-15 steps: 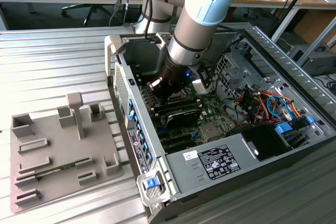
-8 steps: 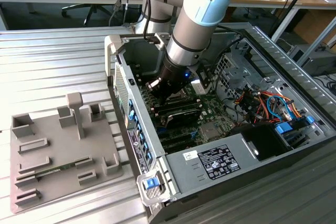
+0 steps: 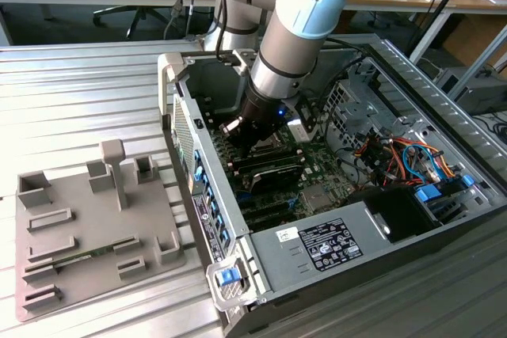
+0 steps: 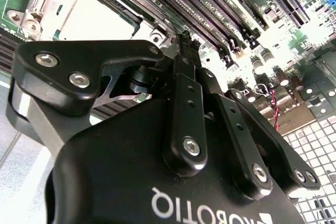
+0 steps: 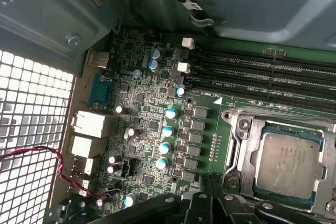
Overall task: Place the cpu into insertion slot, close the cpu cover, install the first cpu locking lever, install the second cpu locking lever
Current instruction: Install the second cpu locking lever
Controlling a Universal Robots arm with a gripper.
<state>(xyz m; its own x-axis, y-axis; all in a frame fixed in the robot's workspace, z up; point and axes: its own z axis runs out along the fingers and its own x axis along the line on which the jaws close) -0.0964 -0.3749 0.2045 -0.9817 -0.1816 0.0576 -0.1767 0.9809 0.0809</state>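
Inside the open computer case (image 3: 348, 251), in the exterior view, the arm (image 3: 289, 37) reaches down to the motherboard (image 3: 317, 176). Second wrist view: the claw (image 4: 185, 43) has its fingers together, empty, beside the cpu (image 4: 97, 17). First wrist view: the cpu (image 5: 290, 163) sits in the insertion slot (image 5: 247, 145), near the memory slots (image 5: 262, 72).
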